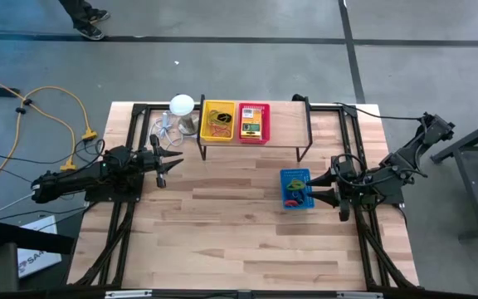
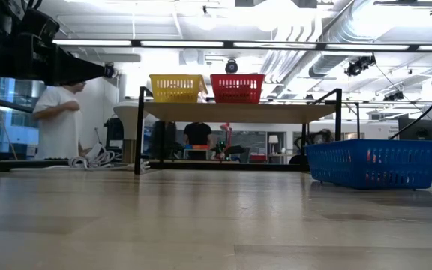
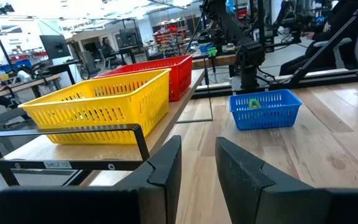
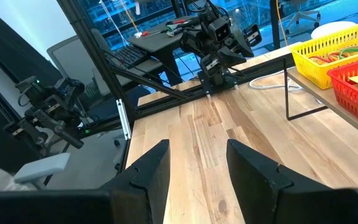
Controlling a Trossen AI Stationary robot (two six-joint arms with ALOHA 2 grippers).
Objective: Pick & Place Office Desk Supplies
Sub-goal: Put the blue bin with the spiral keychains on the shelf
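Left tool (image 1: 163,163) fingers spread, empty, beside the shelf's (image 1: 285,142) left end. Right tool (image 1: 332,189) spread, empty, just right of the blue basket (image 1: 296,176) on the surface (image 1: 239,241), rings (image 1: 296,194) inside. On the shelf: rubber bands (image 1: 218,118) in yellow basket (image 1: 217,138), card boxes (image 1: 251,126) in red basket (image 1: 252,109). White round-topped object (image 1: 182,105) beyond the left tool.

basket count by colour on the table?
Yellow basket, on the raised shelf: 1
Red basket, on the raised shelf beside the yellow one: 1
Blue basket, on the tabletop just ahead of the right pincer: 1
Total: 3
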